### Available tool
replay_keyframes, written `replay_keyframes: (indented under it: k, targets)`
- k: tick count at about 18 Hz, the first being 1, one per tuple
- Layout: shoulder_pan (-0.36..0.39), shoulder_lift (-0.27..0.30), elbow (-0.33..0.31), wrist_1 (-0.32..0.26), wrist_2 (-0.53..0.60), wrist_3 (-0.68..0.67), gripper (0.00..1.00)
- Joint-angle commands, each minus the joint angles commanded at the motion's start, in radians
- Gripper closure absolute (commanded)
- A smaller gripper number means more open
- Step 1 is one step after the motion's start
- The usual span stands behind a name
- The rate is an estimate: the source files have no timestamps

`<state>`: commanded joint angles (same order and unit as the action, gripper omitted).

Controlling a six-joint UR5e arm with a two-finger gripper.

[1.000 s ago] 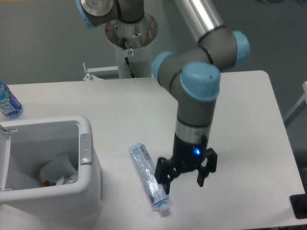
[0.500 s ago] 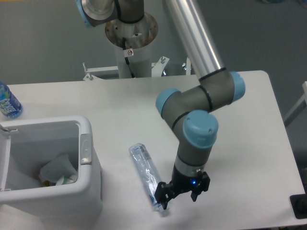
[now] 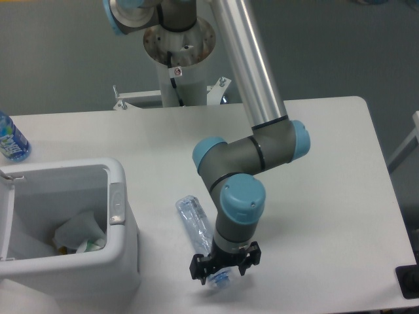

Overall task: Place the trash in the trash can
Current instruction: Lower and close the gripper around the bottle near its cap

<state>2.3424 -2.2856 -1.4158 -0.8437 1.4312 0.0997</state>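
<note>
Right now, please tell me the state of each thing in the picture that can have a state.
flattened plastic bottle: lying on the table, near end under the gripper
gripper: open, fingers straddling the bottle's near end
trash can: open, upright
crumpled paper: already inside the trash can
water bottle: intact, at the table's far left edge

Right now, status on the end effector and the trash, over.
End effector open, low over the flattened bottle's cap end, no grasp yet. Crumpled paper already in the trash can. Nothing blocking between bottle and can.
</note>
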Motion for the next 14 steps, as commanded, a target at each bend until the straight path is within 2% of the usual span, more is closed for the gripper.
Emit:
replay_keyframes:
  k: [3, 8, 11, 14]
  targets:
    - [0.000, 0.002, -0.023, 0.002, 0.020, 0.000, 0.00]
    - [-0.002, -0.003, -0.023, 0.002, 0.040, 0.000, 0.01]
    - [-0.003, 0.005, -0.025, 0.000, 0.040, 0.000, 0.27]
    - [-0.003, 0.006, -0.026, 0.000, 0.040, 0.000, 0.33]
